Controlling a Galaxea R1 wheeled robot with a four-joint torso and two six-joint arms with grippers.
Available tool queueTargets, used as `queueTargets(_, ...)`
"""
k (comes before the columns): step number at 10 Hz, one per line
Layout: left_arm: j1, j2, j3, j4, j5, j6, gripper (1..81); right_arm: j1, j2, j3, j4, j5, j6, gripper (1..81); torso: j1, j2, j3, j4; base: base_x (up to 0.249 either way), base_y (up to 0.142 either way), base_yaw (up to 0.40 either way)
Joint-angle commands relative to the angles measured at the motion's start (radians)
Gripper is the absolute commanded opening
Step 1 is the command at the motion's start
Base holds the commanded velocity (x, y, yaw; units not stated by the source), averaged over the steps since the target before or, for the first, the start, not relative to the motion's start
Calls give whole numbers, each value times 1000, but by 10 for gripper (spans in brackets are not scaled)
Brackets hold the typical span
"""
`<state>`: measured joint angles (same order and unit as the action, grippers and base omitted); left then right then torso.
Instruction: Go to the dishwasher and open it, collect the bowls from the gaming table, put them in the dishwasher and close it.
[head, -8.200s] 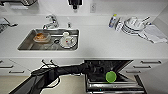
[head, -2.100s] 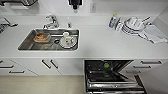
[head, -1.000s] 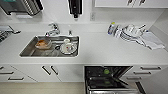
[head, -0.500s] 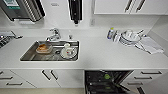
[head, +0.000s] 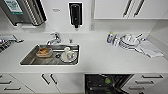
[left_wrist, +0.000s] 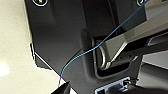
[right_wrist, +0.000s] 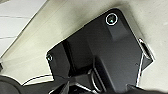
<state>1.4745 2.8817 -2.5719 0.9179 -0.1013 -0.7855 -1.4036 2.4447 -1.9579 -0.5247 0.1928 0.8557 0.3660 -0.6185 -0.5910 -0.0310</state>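
Dishwasher stands open at 6 o'clock under the counter, lime green bowl inside, sink at 9 o'clock; pincer states cannot be told.

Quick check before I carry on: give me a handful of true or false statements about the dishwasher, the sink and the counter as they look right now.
1. The dishwasher is open. True.
2. A green bowl sits inside the dishwasher. True.
3. The sink is to the right of the dishwasher in the head view. False: it is to the left, set into the counter.
4. The sink holds nothing. False: an orange bowl and white crockery lie in it.
5. White plates are stacked on the counter to the right. True.
6. The soap dispenser on the wall is white. False: it is black.
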Motion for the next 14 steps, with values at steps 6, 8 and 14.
queueTargets(6,5,-10,-1,3,46,2,811,192,-59,82,3,-9,186,811,174,-274,0,0,0,0,0)
queueTargets(8,5,-10,-1,3,46,2,811,206,-57,85,6,-6,193,811,218,-344,1,0,0,0,0)
queueTargets(14,5,-14,-1,1,46,2,811,278,-33,85,6,57,244,811,348,-550,2,0,0,0,0)
